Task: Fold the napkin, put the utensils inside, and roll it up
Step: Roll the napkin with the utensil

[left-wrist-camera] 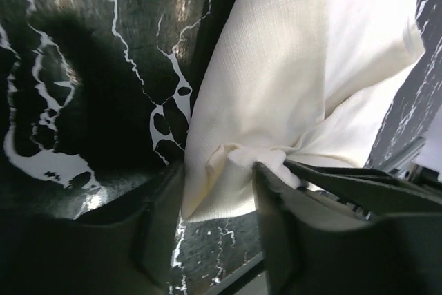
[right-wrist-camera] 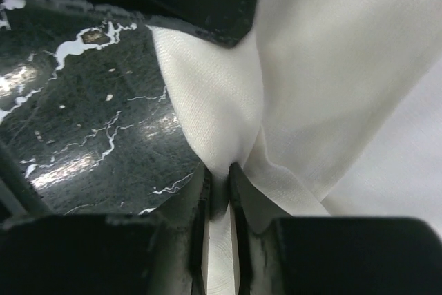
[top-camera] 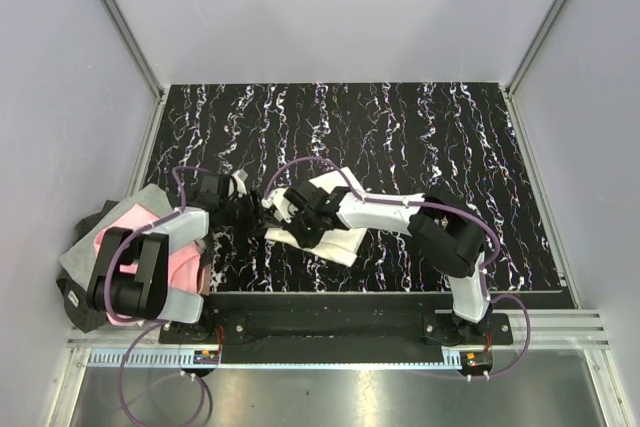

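Observation:
The cream napkin (top-camera: 338, 243) lies bunched on the black marbled table, near the front edge between the two arms. My right gripper (top-camera: 277, 219) is shut on a fold of the napkin (right-wrist-camera: 331, 67), and the cloth is pinched into a ridge between its jaws (right-wrist-camera: 219, 170). My left gripper (top-camera: 250, 210) meets it from the left. Its jaws stand apart (left-wrist-camera: 219, 177) with a loose corner of the napkin (left-wrist-camera: 290, 88) lying between them, unclamped. The utensils are out of view.
A pink and grey cloth (top-camera: 130, 237) is heaped at the table's left edge under the left arm. Grey walls and metal frame posts (top-camera: 125, 27) close in the black marbled table (top-camera: 400, 137) on three sides.

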`<state>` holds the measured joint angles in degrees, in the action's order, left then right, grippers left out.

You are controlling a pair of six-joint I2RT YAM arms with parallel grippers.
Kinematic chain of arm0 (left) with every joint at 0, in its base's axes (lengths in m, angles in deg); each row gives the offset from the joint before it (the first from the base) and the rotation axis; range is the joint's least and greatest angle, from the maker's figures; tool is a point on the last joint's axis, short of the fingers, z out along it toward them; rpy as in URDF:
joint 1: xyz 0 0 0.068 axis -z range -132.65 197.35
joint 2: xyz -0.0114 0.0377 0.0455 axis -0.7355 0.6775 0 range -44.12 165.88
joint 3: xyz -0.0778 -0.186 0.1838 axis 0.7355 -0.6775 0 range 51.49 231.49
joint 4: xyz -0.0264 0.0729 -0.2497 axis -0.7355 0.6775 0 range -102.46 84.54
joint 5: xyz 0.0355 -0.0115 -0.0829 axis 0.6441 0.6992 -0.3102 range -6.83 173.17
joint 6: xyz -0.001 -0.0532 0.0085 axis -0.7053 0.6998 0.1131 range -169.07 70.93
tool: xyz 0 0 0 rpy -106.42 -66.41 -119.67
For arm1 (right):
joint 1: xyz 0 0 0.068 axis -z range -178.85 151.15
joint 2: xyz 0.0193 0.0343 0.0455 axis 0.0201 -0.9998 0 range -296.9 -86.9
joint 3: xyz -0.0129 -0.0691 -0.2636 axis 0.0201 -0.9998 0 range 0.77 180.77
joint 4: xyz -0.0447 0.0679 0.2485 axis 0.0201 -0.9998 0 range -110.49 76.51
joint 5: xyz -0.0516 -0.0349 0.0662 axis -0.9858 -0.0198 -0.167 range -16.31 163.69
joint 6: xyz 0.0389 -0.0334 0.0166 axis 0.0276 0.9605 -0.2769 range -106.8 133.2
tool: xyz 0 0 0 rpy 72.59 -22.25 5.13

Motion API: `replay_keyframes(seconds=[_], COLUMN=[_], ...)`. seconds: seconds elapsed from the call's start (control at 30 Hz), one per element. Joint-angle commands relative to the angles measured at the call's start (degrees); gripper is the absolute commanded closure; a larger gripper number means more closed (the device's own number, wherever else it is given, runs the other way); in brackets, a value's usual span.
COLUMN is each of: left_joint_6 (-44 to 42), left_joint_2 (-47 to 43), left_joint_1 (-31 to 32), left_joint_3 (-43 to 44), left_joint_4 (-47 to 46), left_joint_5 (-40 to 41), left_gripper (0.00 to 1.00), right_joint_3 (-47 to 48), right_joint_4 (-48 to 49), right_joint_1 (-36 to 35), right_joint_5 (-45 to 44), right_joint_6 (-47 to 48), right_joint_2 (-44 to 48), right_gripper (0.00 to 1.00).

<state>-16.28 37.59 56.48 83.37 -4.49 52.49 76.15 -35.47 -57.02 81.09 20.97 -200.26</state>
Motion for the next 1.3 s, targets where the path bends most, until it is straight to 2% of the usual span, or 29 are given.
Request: replay_keyframes(seconds=[0.0,0.07,0.23,0.63,0.9,1.03,1.27], left_joint_6=[-1.15,-1.68,-1.86,-0.19,-0.72,-0.72,0.42], left_joint_2=[-5.94,-8.83,-12.89,-14.65,-9.30,-3.25,1.87], left_joint_1=[-1.21,-1.22,-1.22,2.65,3.53,3.53,4.23], left_joint_3=[1.87,2.05,0.03,-6.21,-4.64,-2.88,-2.00], left_joint_4=[1.96,3.37,2.50,-4.35,-7.79,-10.69,-12.71], left_joint_5=[3.76,5.36,7.21,5.36,7.30,5.90,2.12], left_gripper=[0.38,0.32,0.30,0.26,0.24,0.24,0.28], right_joint_3=[-3.21,-2.86,-0.41,5.48,7.77,8.12,8.82], right_joint_4=[-8.69,-8.70,-8.70,-8.87,-8.96,-8.87,-8.96], right_joint_1=[2.53,4.28,10.53,18.62,20.46,20.91,21.70], right_joint_5=[12.97,19.04,33.87,56.83,61.77,62.74,63.62], right_joint_6=[-3.02,-3.20,-3.73,-4.78,-4.96,-4.96,-4.61], right_joint_2=[-4.85,-4.24,-5.02,-15.38,-20.23,-21.46,-23.13], right_gripper=[0.87,0.88,0.89,0.91,0.92,0.92,0.92])
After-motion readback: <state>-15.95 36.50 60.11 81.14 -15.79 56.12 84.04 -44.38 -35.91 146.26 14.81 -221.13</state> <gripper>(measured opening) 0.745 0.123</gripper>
